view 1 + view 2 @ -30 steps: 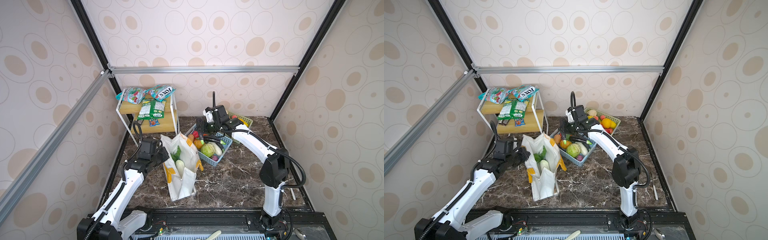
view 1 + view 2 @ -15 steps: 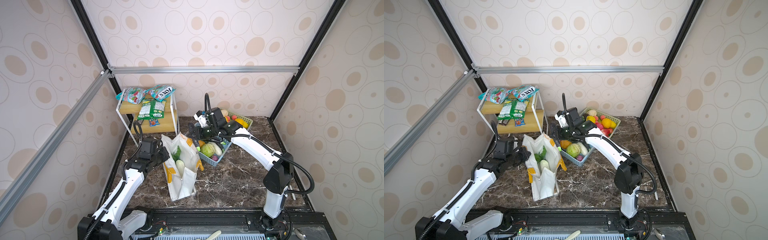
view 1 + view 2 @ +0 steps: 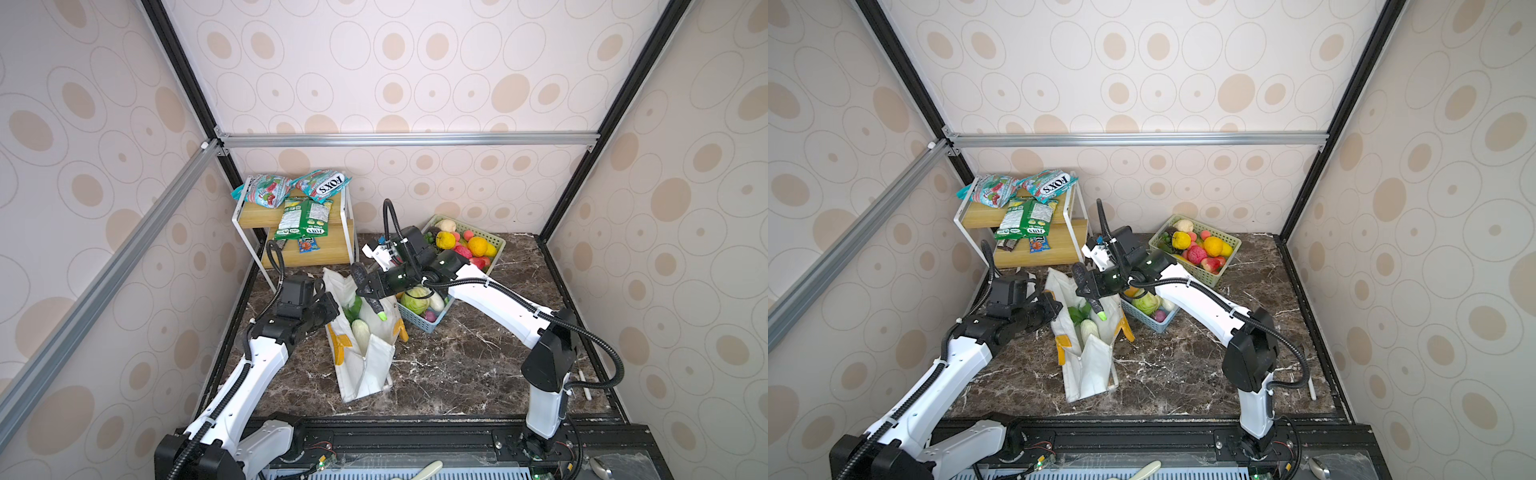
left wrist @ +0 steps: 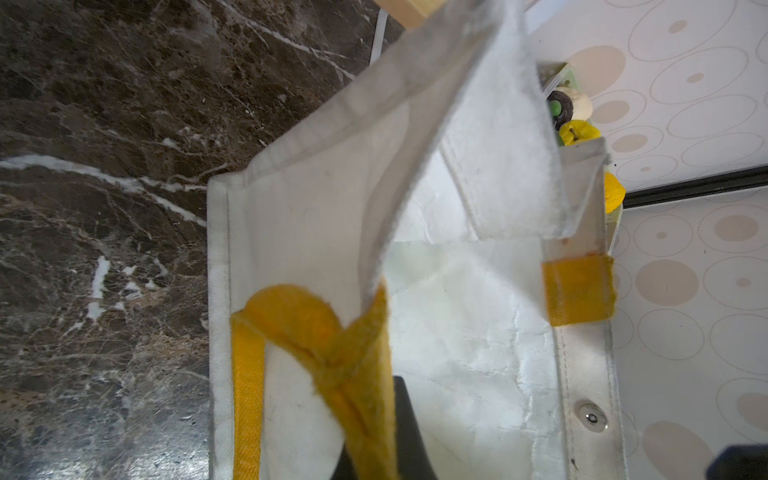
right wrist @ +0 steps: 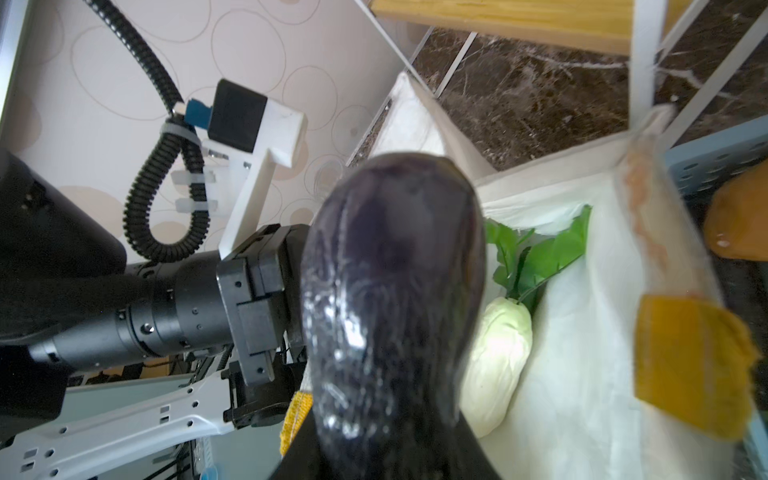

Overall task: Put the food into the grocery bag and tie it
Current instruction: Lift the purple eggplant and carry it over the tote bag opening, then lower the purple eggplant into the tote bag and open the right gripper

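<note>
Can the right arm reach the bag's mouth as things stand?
Likely yes: the right gripper, holding the eggplant, hangs over the bag, whose mouth the left gripper holds open; nothing lies between.

Both top views are bright and evenly lit, and the shadows on the dark bench [image 3: 457, 365] are soft and faint. In the right wrist view the eggplant [image 5: 390, 291] sits close and blurred, with white glare streaking its skin. In the left wrist view the bag [image 4: 478, 353] lining looks washed out, perhaps overexposed.

The boxy white fabric grocery bag [image 3: 365, 365] bore yellow-orange loop handles [image 3: 340, 347]; the dark purple plastic eggplant [image 5: 390, 291] was green-tipped; the stone tabletop [image 3: 457, 365] was dark brown, white-veined.
</note>
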